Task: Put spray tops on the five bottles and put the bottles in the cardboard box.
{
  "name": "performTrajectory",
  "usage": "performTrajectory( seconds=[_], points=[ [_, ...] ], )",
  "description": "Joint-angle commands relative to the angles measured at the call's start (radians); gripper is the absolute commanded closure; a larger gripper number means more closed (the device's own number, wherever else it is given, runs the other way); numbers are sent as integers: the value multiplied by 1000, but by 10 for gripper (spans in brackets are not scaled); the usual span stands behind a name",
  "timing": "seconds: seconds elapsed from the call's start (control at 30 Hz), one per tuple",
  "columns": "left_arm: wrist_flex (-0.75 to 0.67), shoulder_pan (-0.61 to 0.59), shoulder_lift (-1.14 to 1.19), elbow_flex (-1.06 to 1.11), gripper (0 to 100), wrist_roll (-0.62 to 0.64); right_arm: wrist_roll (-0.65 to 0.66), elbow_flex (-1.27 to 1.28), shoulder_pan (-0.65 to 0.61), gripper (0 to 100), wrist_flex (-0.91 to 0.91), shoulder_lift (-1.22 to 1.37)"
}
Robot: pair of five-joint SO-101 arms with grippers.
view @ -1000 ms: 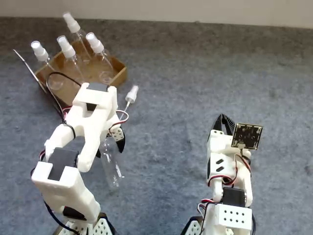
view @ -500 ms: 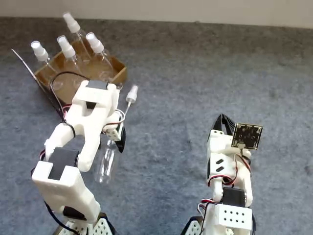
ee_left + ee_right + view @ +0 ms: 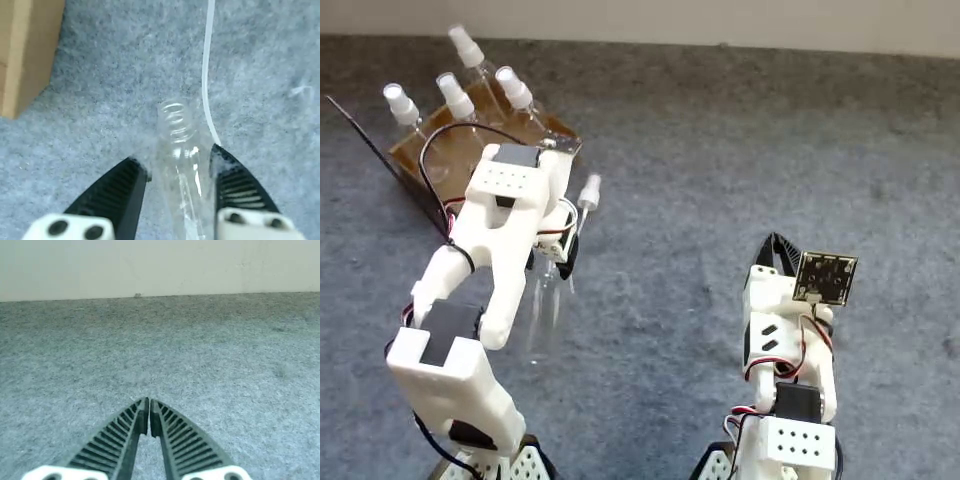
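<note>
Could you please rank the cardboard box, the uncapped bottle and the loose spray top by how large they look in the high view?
1. cardboard box, largest, though partly hidden.
2. uncapped bottle, clearly smaller.
3. loose spray top, smallest, even counting its thin tube.

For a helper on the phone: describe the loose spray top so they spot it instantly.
Find the brown cardboard box at the grey carpet's far left. Beside its right corner lies a white plastic spray top with a thin tube, the only one not on a bottle.
</note>
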Motion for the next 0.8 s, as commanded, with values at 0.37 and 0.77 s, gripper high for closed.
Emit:
performTrajectory(
  seconds=[0.37,0.77],
  points=[
    [203,18,-173,-79,627,-2,6,177,-13,991,2,-4],
    [239,18,-556,171,624,-6,6,177,-13,991,2,-4]
  ],
)
